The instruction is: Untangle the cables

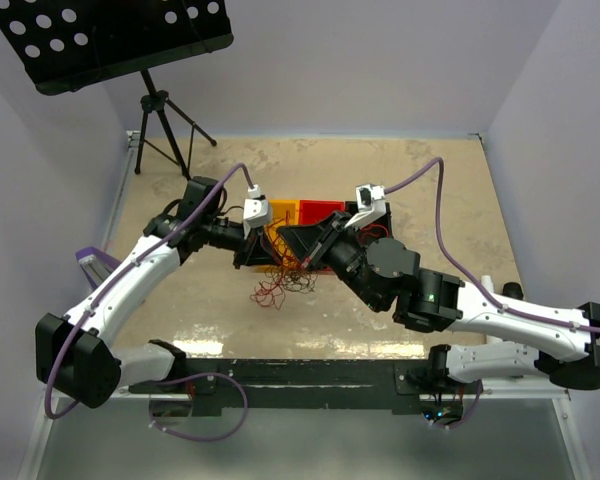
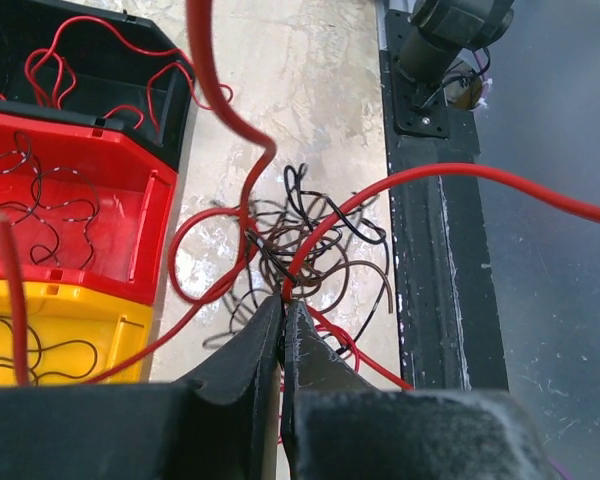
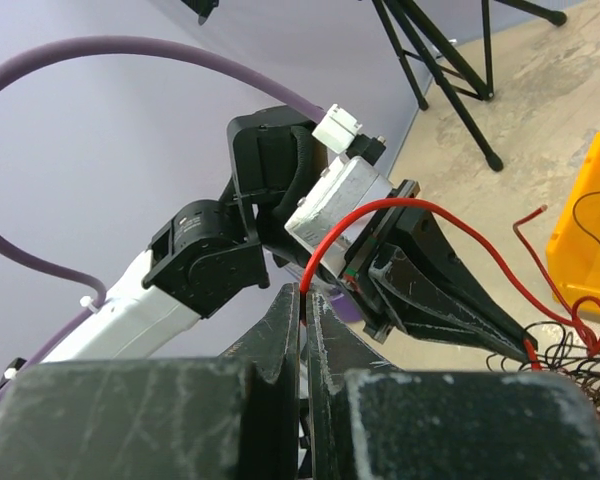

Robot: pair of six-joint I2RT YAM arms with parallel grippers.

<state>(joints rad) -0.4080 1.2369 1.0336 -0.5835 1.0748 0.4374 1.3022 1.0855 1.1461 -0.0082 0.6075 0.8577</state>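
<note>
A tangle of thin red and dark cables (image 1: 278, 285) hangs from my left gripper in front of the bins. My left gripper (image 2: 283, 300) is shut on a red cable (image 2: 380, 185) just above the dark loops (image 2: 315, 245). My right gripper (image 3: 303, 292) is shut on the other stretch of a red cable (image 3: 400, 208), which arcs over to the left gripper's fingers (image 3: 450, 300) and down to the tangle (image 3: 570, 360). In the top view both grippers, left (image 1: 280, 248) and right (image 1: 318, 250), meet above the tangle.
A yellow bin (image 2: 40, 300), a red bin (image 2: 110, 160) and a black bin (image 2: 130, 50) stand in a row, each with loose cables inside. A black rail (image 2: 430, 250) runs along the table's near edge. A music stand's tripod (image 1: 160, 125) is at the back left.
</note>
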